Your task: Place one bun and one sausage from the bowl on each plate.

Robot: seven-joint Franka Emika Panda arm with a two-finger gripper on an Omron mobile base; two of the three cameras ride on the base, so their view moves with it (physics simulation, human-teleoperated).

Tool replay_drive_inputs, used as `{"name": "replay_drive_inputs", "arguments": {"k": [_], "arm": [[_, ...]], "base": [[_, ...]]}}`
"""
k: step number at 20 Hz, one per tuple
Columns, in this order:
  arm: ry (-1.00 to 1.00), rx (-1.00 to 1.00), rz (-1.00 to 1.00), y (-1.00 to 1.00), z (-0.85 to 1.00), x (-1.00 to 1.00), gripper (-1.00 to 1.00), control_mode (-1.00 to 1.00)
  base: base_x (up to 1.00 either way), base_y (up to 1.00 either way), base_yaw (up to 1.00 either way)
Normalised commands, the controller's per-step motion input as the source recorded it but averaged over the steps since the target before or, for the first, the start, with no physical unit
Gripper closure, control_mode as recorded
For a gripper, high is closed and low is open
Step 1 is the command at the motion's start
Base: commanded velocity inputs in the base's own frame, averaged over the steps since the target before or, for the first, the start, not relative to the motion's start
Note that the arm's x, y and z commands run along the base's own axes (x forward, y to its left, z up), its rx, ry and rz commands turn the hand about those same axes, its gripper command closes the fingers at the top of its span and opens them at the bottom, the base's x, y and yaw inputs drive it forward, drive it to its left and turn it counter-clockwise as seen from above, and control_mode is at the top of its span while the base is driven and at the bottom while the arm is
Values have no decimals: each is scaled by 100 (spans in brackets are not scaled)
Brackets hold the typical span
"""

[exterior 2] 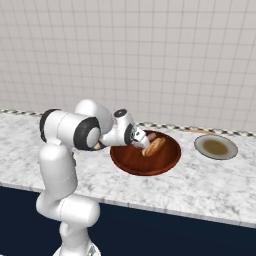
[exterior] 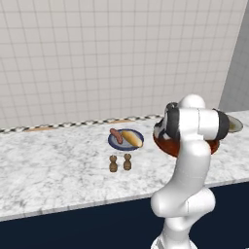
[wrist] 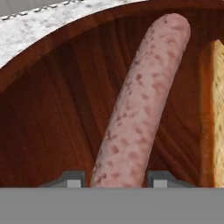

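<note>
Hand view, tool [wrist: 118, 179] fingertips flanking sausage [wrist: 144, 100] in bowl [wrist: 57, 109], no writing.

The gripper [exterior 2: 145, 141] is reaching down into the bowl [exterior 2: 131, 161], low over its far-left part. Just beside its tip, on the far side from the arm, lies a bun [exterior 2: 154, 146], slanted across the wooden floor. A sausage [exterior 2: 150, 136] shows right at the tip, partly hidden by the hand; whether the fingers close on it cannot be told from here. Well beyond the gripper, past the bowl's rim, the beige-tan plate [exterior 2: 215, 147] sits apart on the marble counter [exterior 2: 210, 187].
</note>
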Motion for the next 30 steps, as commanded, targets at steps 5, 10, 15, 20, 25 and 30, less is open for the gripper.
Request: {"name": "replay_drive_inputs", "arguments": {"k": [5, 10, 15, 20, 25, 30], "arm": [[-18, 0, 0, 3, 96, -100, 100, -100], [-6, 0, 0, 23, 100, -98, 100, -100], [17, 0, 10, 83, 87, -67, 100, -100], [15, 0, 8, 52, 31, -27, 100, 100], [0, 0, 0, 0, 0, 0, 100, 100], [0, 0, 0, 0, 0, 0, 100, 100]], "base": [[0, 0, 0], [0, 0, 0], [0, 0, 0], [-31, -20, -2], [-25, -100, -2], [0, -100, -1]]}}
